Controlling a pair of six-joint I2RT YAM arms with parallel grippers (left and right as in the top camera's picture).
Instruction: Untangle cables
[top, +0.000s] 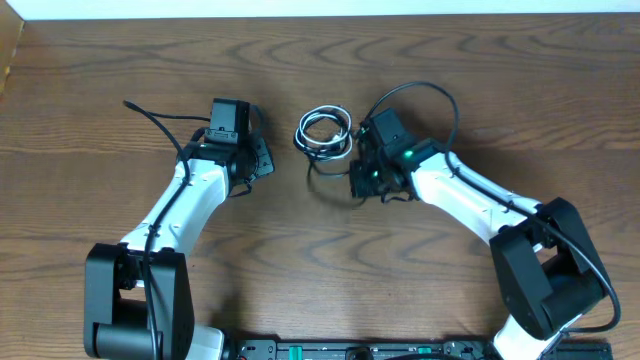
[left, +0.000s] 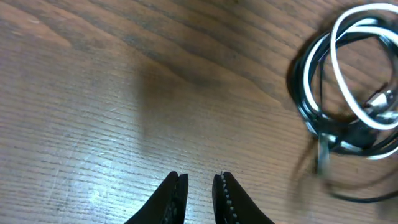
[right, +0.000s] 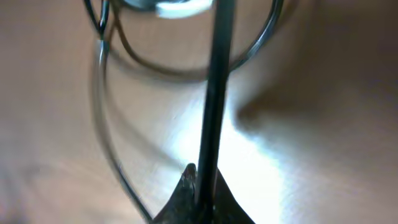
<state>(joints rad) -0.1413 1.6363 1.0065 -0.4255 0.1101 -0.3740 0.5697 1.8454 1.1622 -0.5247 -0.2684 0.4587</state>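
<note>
My left gripper (left: 200, 180) hangs just over the bare wooden worktop (top: 320, 260). Its jaws are parted by a narrow slit and there is nothing between them. The tangle of cables (top: 312, 143) lies near it, off toward 2 o'clock in my left wrist view. It is a loose coil of black loops with the white cable (left: 334, 59) wound through them, and a small metal plug shows on its right side.

My right gripper (right: 200, 182) is pressed together and pinching a black cable (right: 214, 93). That strand runs straight from my fingertips toward 12 o'clock and into the coil. Thinner black loops curve away on either side of it, blurred. From above, the coil sits between my two grippers, at about 11 o'clock from the right one.
</note>
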